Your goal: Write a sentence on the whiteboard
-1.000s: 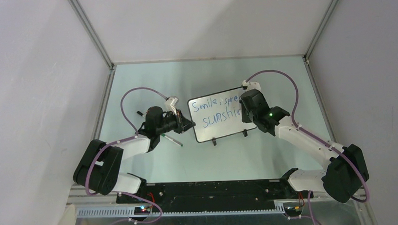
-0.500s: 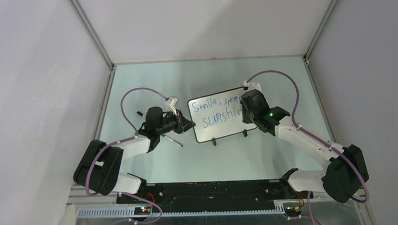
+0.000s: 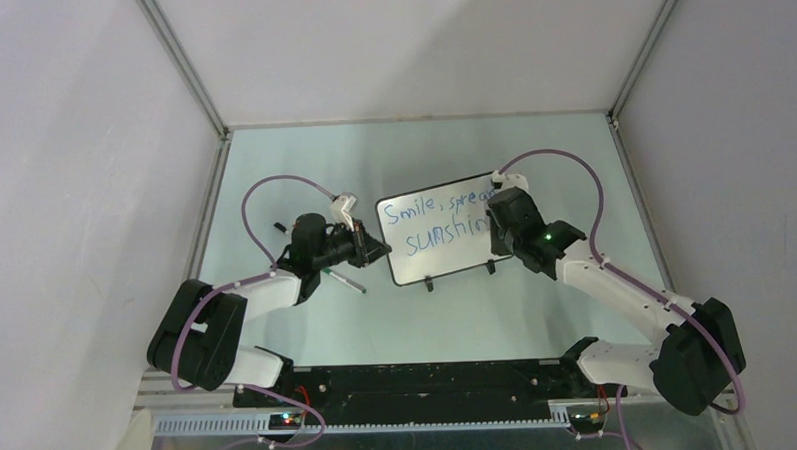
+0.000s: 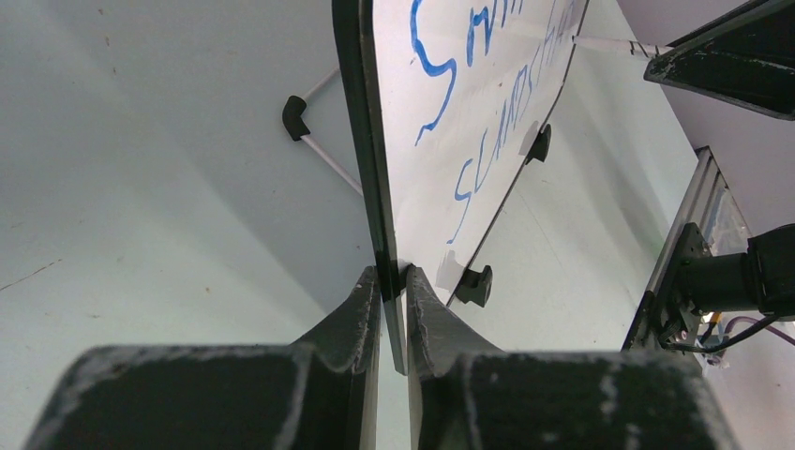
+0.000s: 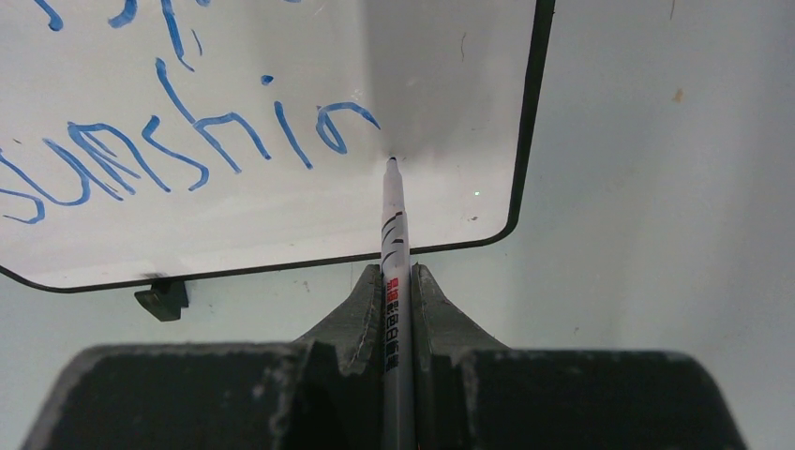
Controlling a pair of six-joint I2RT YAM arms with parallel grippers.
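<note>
The whiteboard (image 3: 445, 251) stands on the table between both arms, leaning on two black feet. The sentence (image 3: 436, 224) in blue reads "Smile, sprea" above "sunshin", the rest hidden behind my right wrist. My left gripper (image 3: 380, 252) is shut on the whiteboard's left edge; the black frame (image 4: 367, 169) sits between its fingertips (image 4: 392, 277). My right gripper (image 5: 397, 272) is shut on a white marker (image 5: 395, 230). The marker's tip rests against the whiteboard (image 5: 441, 112) just right of the last "n" (image 5: 347, 120).
A light pen (image 3: 349, 284) lies on the table under my left forearm, and a small black piece (image 3: 280, 227) lies further left. Board feet (image 5: 162, 298) (image 4: 475, 284) jut out at its lower edge. Enclosure walls close in on three sides.
My right gripper has moved right along the lower line with the marker, and the final "n" of "sunshin" has appeared. The left gripper and the whiteboard have not moved.
</note>
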